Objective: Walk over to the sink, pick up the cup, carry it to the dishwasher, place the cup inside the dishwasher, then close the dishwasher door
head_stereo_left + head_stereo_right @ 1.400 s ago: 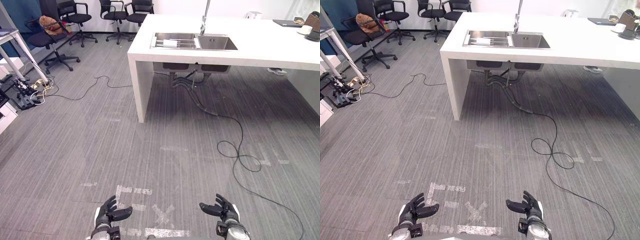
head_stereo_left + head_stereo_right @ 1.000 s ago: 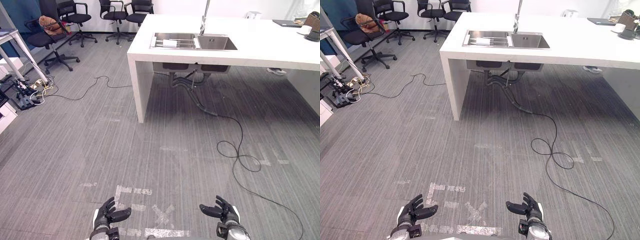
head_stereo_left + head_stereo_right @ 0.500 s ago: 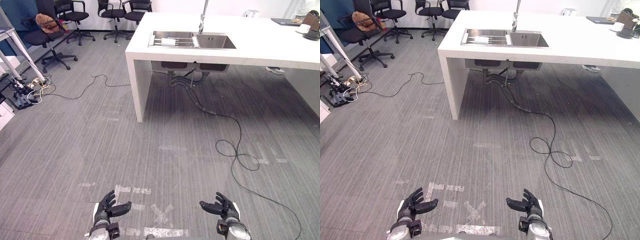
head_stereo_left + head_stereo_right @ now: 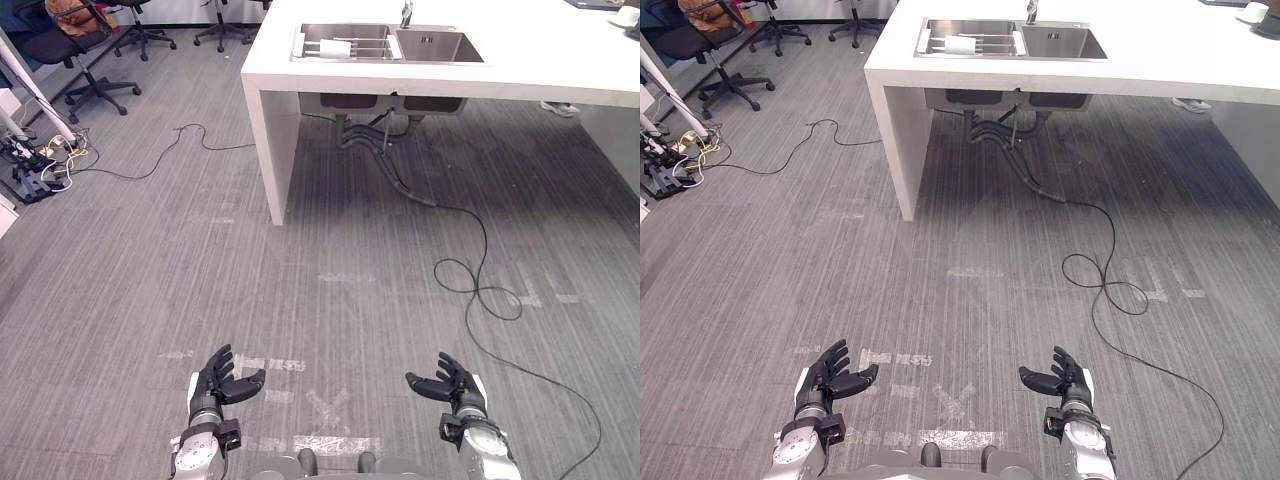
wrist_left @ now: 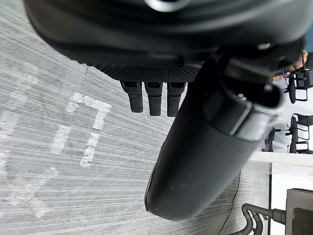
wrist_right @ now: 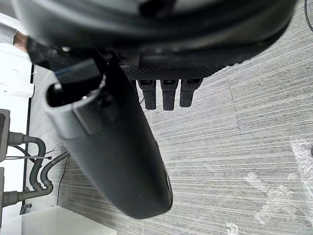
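Left hand and right hand hung open-fingered and empty, well apart from the cup in the sink's left basin near the counter's left end, so walking up square before reaching looked best.

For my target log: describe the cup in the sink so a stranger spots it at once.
On the white counter, a steel double sink sits near the left end. Its left basin holds a wire rack, and on it lies the cup: the white thing between the rack's two white end pieces, on its side.
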### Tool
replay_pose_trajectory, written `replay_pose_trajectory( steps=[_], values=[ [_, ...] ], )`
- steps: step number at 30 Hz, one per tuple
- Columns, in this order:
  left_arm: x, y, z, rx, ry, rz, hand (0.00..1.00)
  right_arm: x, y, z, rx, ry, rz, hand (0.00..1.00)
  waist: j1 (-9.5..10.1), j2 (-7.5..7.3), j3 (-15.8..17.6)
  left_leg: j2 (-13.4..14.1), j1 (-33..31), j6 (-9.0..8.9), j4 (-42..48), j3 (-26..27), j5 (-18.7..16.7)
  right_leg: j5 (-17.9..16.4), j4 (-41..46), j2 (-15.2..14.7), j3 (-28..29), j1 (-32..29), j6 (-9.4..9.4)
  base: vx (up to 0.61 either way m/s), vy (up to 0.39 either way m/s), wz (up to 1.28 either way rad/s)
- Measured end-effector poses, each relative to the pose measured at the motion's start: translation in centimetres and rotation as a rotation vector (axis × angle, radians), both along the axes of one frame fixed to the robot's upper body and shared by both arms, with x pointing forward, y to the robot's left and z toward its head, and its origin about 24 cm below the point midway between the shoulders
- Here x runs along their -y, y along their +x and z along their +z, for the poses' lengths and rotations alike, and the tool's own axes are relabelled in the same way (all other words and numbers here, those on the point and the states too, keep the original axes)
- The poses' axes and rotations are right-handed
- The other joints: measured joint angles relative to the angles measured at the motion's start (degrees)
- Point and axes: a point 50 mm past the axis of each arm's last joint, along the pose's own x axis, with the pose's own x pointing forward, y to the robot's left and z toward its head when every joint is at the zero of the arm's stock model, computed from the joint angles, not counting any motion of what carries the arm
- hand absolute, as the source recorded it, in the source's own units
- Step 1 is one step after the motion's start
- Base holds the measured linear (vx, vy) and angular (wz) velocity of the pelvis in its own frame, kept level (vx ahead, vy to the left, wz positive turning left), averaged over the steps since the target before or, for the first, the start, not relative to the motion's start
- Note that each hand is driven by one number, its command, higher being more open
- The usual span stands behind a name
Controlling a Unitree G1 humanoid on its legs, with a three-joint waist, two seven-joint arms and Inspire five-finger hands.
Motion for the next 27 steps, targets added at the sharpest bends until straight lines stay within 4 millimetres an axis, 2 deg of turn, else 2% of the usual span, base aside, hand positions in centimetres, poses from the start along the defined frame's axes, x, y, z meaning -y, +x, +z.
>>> replay_pose_trajectory(
  steps=[1, 2, 3, 6, 8, 9, 10, 11, 12, 13, 15, 16, 17, 19, 21, 23, 24, 25, 26, 27],
  values=[
    [0.0, 0.1, 0.2, 0.010, 0.001, -0.001, 0.90, -0.2, -0.1, -0.1, -0.005, 0.005, 0.000, 0.90, 0.00, -0.24, 0.6, 0.0, 1.4, 0.15, 0.3, 0.1, -0.4, 0.2, 7.8, -0.6, -1.1, -2.8, 0.31, 0.17, 0.042, -0.04],
    [0.1, 0.2, 0.3, 0.017, 0.001, -0.004, 0.90, -0.2, -0.1, -0.1, -0.008, 0.006, 0.002, 0.90, -0.06, -0.36, 1.0, -0.1, 2.2, 0.36, 0.8, 0.1, -0.6, 0.2, 11.2, -1.0, -1.6, -3.9, 0.39, 0.25, 0.035, -0.01],
    [0.2, 0.4, 0.5, 0.029, 0.002, -0.009, 0.90, -0.3, -0.3, -0.2, -0.013, 0.007, 0.006, 0.90, -0.14, -0.42, 1.2, -0.3, 3.6, 0.37, 1.3, -0.2, -2.2, -1.4, 15.8, -2.5, -3.3, -6.0, -0.15, 0.22, 0.018, 0.01],
    [0.4, 1.1, 1.0, 0.057, 0.003, -0.021, 0.90, -0.2, 0.2, 0.1, 0.004, 0.002, 0.011, 0.90, -0.46, -0.27, 1.3, -0.1, 5.3, 0.14, 0.9, -1.0, -3.3, -3.4, 13.0, -3.5, -6.0, -8.7, -1.09, 0.29, -0.020, 0.12],
    [0.7, 1.9, 1.4, 0.080, -0.004, -0.024, 0.90, 0.3, 0.7, 0.5, 0.015, -0.014, 0.019, 0.90, -1.02, 1.00, 2.1, 1.6, 6.8, -0.73, -0.3, -2.2, -3.6, -2.8, 5.4, -2.1, -7.2, -10.8, -1.79, 0.32, -0.077, 0.28],
    [0.7, 2.1, 1.5, 0.087, -0.006, -0.020, 0.90, 0.5, 0.8, 0.6, 0.018, -0.020, 0.021, 0.90, -1.15, 1.26, 2.2, 2.2, 7.4, -1.60, -0.5, -2.5, -3.9, 0.0, 0.1, -1.1, -7.1, -11.2, -2.52, 0.40, -0.136, 0.24],
    [0.4, 2.1, 1.5, 0.087, 0.004, -0.011, 0.90, 0.7, 0.7, 0.6, 0.014, -0.026, 0.023, 0.90, -1.11, -0.24, 1.7, 1.5, 9.1, -3.76, -0.6, -2.8, -5.5, 10.3, -7.6, -1.7, -7.1, -10.8, -5.15, 0.50, -0.180, 0.25],
    [0.5, 2.1, 1.3, 0.079, -0.003, -0.004, 0.90, 1.1, 0.6, 0.6, 0.008, -0.039, 0.022, 0.90, -1.34, -0.04, 1.4, 1.8, 10.2, -4.49, -0.2, -3.1, -7.4, 11.0, -6.1, -1.9, -8.0, -10.9, -10.70, 0.44, -0.176, 0.21],
    [0.7, 2.1, 1.1, 0.069, -0.012, 0.001, 0.90, 1.5, 0.8, 0.7, 0.006, -0.049, 0.021, 0.90, -1.38, 1.29, 1.0, 3.2, 10.2, -4.98, 0.5, -3.2, -8.0, 9.9, -5.4, -1.1, -8.7, -10.8, -10.00, 0.40, -0.200, 0.20],
    [1.0, 2.0, 1.0, 0.066, -0.018, 0.001, 0.90, 1.5, 1.2, 0.9, 0.017, -0.056, 0.023, 0.90, -2.04, 2.27, 0.5, 4.9, 8.3, -5.35, 4.2, -3.5, -8.2, 8.4, -6.4, 0.1, -9.8, -10.0, -10.25, 0.38, -0.209, 0.28],
    [1.5, 2.3, 1.0, 0.075, -0.035, -0.002, 0.90, 1.4, 1.2, 0.9, 0.020, -0.056, 0.029, 0.90, -2.16, 2.94, 1.1, 8.2, 1.6, -6.07, 20.6, -3.8, -7.1, 7.6, -10.3, 2.2, -11.7, -5.7, -11.54, 0.42, -0.252, 0.34],
    [1.9, 2.3, 0.9, 0.077, -0.055, 0.003, 0.90, 0.9, 1.0, 0.7, 0.010, -0.049, 0.038, 0.90, -1.89, 2.94, 1.4, 11.0, -3.6, -7.29, 34.1, -3.7, -4.6, 7.4, -12.9, 3.7, -12.4, -1.4, -12.81, 0.41, -0.211, 0.15],
    [2.2, 1.8, 0.7, 0.065, -0.070, 0.007, 0.90, 0.5, 0.8, 0.8, 0.019, -0.042, 0.042, 0.90, -1.30, 2.58, 1.7, 13.2, -7.0, -7.36, 43.3, -2.2, -4.7, 6.9, -14.8, 4.4, -12.4, 3.0, -13.84, 0.41, -0.163, 0.04],
    [3.0, 1.6, 0.6, 0.067, -0.101, 0.016, 0.90, 0.3, 1.0, 1.4, 0.063, -0.032, 0.028, 0.90, -0.43, 2.28, 1.9, 15.5, -11.7, -7.36, 47.9, 0.0, -4.7, 6.6, -17.9, 4.5, -11.7, 7.5, -14.32, 0.36, -0.117, -0.09],
    [3.3, 1.8, 1.1, 0.099, -0.120, 0.020, 0.90, 0.2, 1.5, 1.9, 0.096, -0.029, 0.026, 0.90, 0.09, 1.90, 2.2, 16.3, -16.5, -7.20, 45.0, 1.2, -4.9, 6.4, -20.5, 4.3, -11.2, 10.3, -14.57, 0.29, -0.009, -0.12],
    [3.3, 2.0, 1.3, 0.110, -0.120, 0.018, 0.90, 0.1, 1.8, 2.0, 0.103, -0.028, 0.024, 0.90, 1.66, 1.50, 2.4, 14.5, -18.1, -7.13, 35.8, 1.9, -4.9, 6.2, -22.1, 3.3, -9.8, 12.3, -14.21, 0.32, 0.124, -0.29],
    [3.3, 2.0, 1.3, 0.110, -0.122, 0.019, 0.90, 0.4, 1.8, 2.0, 0.101, -0.029, 0.012, 0.90, 2.36, 1.57, 2.4, 11.6, -18.0, -7.24, 23.2, 0.9, -3.5, 5.5, -22.5, 2.0, -9.0, 13.2, -12.85, 0.29, 0.165, -0.22],
    [3.3, 2.0, 1.3, 0.110, -0.122, 0.020, 0.90, 0.5, 1.8, 1.9, 0.098, -0.029, 0.006, 0.90, 2.46, 1.72, 2.3, 10.4, -17.8, -7.14, 18.0, 0.2, -2.0, 5.1, -22.5, 1.6, -8.8, 13.5, -12.14, 0.31, 0.205, -0.16],
    [3.3, 2.0, 1.3, 0.109, -0.121, 0.021, 0.90, 0.7, 1.6, 1.8, 0.088, -0.029, -0.003, 0.90, 2.53, 2.15, 2.3, 9.1, -17.2, -7.10, 11.0, -0.6, 1.4, 4.3, -22.5, 1.3, -8.6, 14.1, -10.99, 0.26, 0.198, -0.11],
    [3.2, 1.9, 1.3, 0.107, -0.119, 0.024, 0.90, 0.7, 1.5, 1.5, 0.073, -0.027, -0.010, 0.90, 2.82, 2.62, 2.3, 8.6, -16.2, -6.27, 6.4, -1.2, 7.9, 3.2, -22.4, 1.2, -8.0, 14.9, -9.38, 0.35, 0.269, -0.24]
  ],
)
